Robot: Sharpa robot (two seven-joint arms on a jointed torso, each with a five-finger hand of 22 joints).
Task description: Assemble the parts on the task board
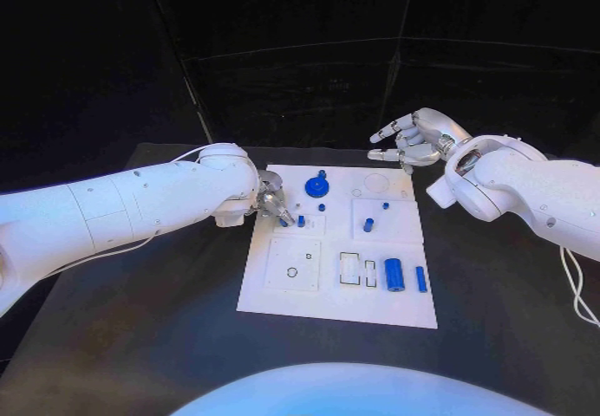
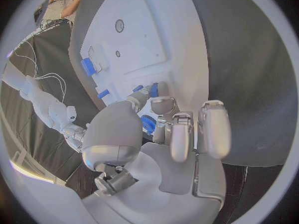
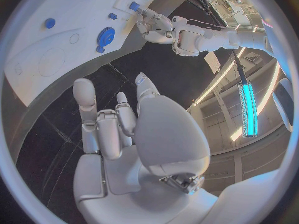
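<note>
The white task board (image 1: 337, 299) lies in the middle of the black table. My left hand (image 1: 271, 204) is at the board's left edge and pinches a small blue peg (image 1: 288, 220) (image 2: 153, 89) (image 3: 133, 6) down at the board, next to another short peg (image 1: 302, 220). A blue gear (image 1: 316, 185) (image 3: 105, 35) sits just beyond the hand. Two more pegs (image 1: 369, 224) stand in the board's right half. A blue cylinder (image 1: 395, 274) and a blue bar (image 1: 421, 278) lie near the right edge. My right hand (image 1: 413, 139) (image 3: 124, 124) hovers past the far right corner, fingers apart, holding nothing.
Cut-outs and raised plates (image 1: 294, 263) cover the near half of the board. Black table (image 1: 138, 347) surrounds the board on every side. My left forearm (image 1: 125, 208) stretches over the table's left part.
</note>
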